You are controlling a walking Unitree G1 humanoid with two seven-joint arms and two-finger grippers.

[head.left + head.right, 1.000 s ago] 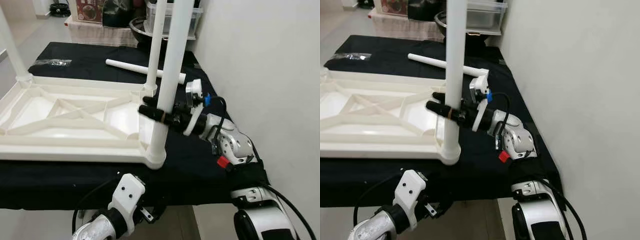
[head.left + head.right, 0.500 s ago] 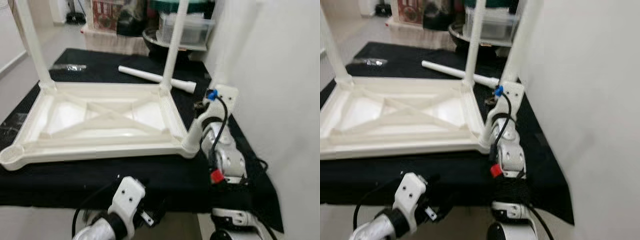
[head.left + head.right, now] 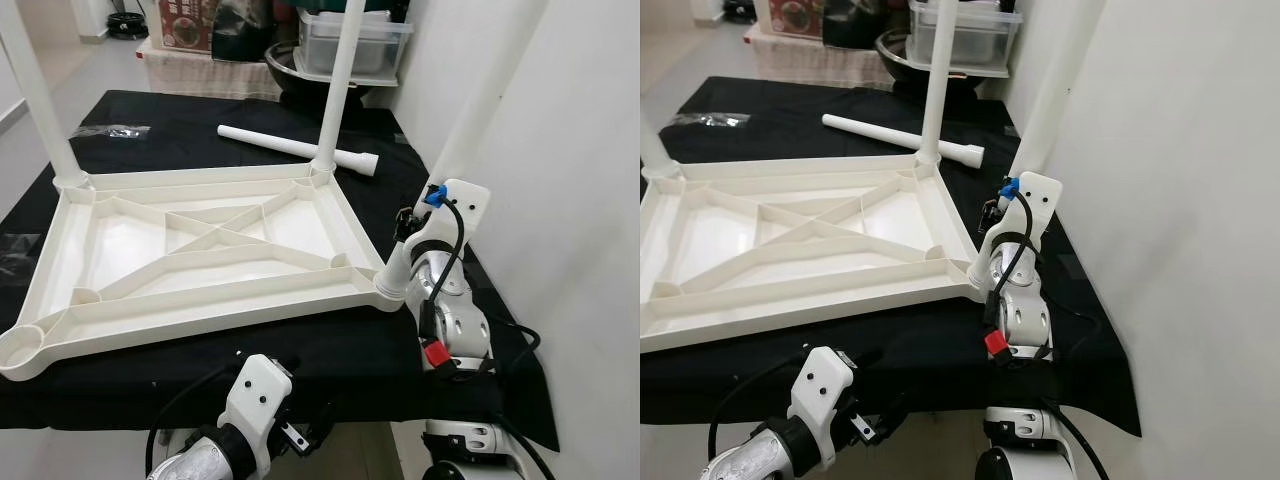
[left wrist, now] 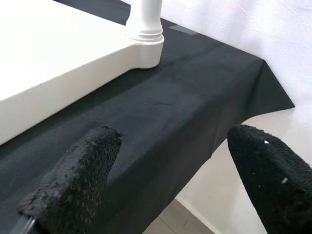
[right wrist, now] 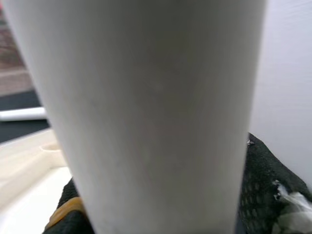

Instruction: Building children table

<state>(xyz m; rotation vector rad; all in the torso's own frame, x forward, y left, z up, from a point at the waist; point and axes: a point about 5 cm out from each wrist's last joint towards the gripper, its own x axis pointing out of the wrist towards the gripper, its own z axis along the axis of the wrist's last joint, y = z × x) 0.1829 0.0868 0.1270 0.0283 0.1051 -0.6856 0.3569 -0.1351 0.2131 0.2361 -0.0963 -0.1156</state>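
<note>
An upturned white table top (image 3: 200, 262) lies on the black-covered table (image 3: 180, 130). Legs stand in its two far corners, at the left (image 3: 35, 95) and at the right (image 3: 338, 90). At the near right corner a third leg (image 3: 480, 100) sits in its socket (image 3: 388, 287), leaning toward the wall. My right gripper (image 3: 408, 228) is shut on this leg just above the socket; up close the leg (image 5: 151, 107) is pressed between the black fingers (image 5: 263, 185). A loose leg (image 3: 290, 148) lies behind the top. The near left socket (image 3: 22, 350) is empty. My left gripper (image 4: 165, 180) hangs open in front of the table's front edge.
A white wall (image 3: 580, 200) runs close along the right side. Plastic boxes (image 3: 355, 40) and a bowl stand behind the table. A clear bag (image 3: 110, 130) lies at the far left of the cloth. Bare floor shows at the back left.
The table top has shifted to the right, and the view now takes in more of it. My right gripper now holds the near right leg lower, close to its socket. The left arm stays low.
</note>
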